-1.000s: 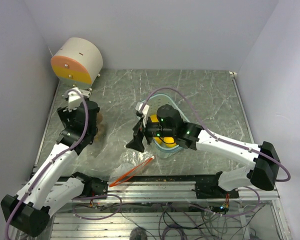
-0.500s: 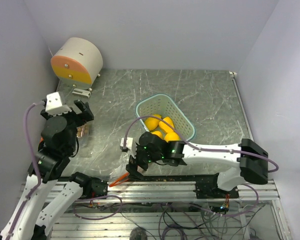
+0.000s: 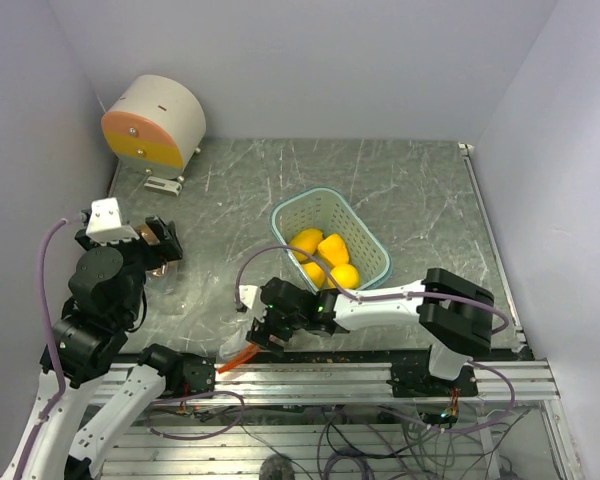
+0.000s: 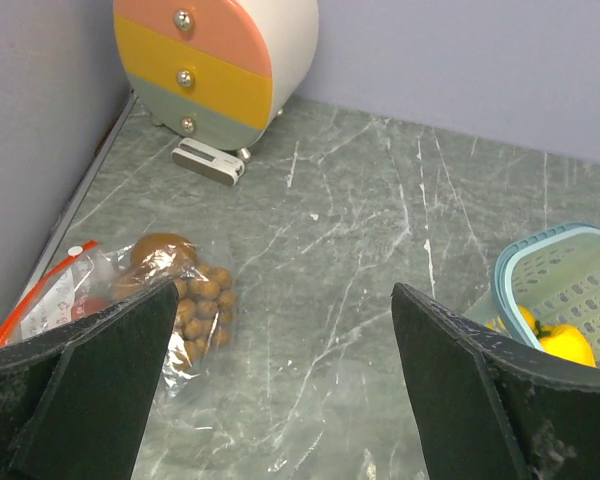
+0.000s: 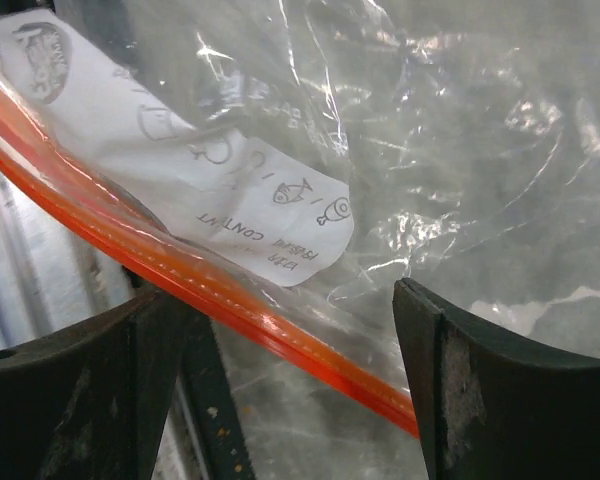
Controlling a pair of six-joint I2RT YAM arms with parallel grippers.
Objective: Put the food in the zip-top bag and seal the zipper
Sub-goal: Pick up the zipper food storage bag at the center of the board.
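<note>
From above, the right gripper (image 3: 258,335) sits low at the table's near edge over the orange zipper (image 3: 238,356) of a clear zip-top bag (image 3: 242,340). The light-blue basket (image 3: 372,262) holds several yellow lemon-like fruits (image 3: 325,250). The left gripper (image 3: 158,240) is raised by the left wall.

The left wrist view shows the left gripper (image 4: 283,290) spread wide with nothing in it. Beyond it lies a second bag (image 4: 80,290) holding a grape bunch (image 4: 202,300) and a brownish round fruit (image 4: 160,255).

In the right wrist view, the right gripper (image 5: 270,295) is spread astride the zipper (image 5: 230,295), not pinching it. The film looks thin, limp and slippery, so the stiffer zipper strip is likely the best hold. The fruits seem firm and apt to roll
</note>
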